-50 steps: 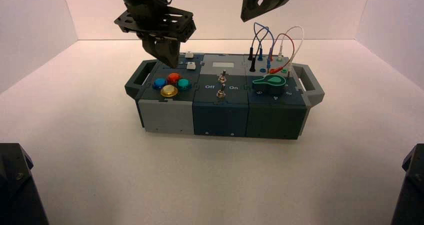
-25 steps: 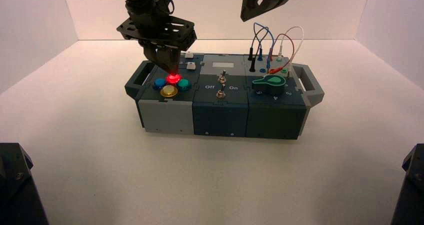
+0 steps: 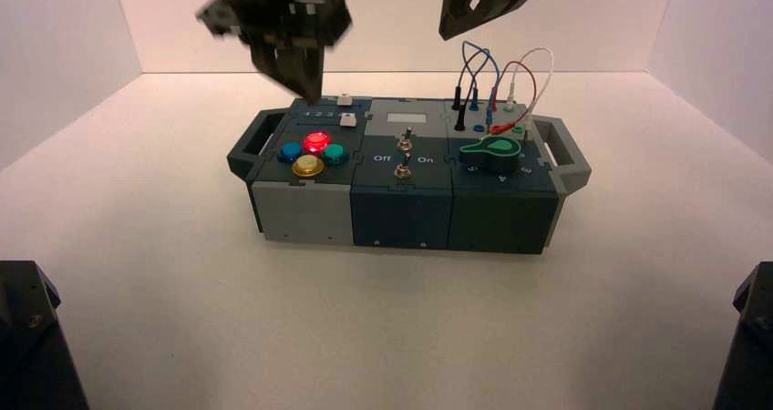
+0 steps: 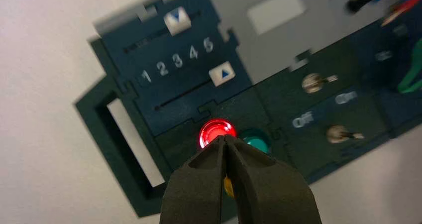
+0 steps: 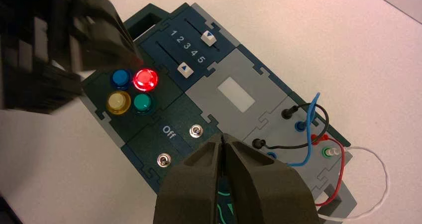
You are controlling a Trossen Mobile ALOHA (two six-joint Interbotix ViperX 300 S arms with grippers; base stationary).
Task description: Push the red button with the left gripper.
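Your black angular left gripper hangs in the air above the back of the dark blue control box, clear of its top, with its narrow fingers pressed together and holding nothing. The small round red domed button glows bright red at the box's left end. It sits at 12 o'clock in the four-button cluster, with the round blue button at 9, the round teal button at 3 and the larger yellow button at 6. In the left wrist view the fingertips sit just beside the lit button. Your black right gripper waits high above the wired right end, its fingers closed on nothing.
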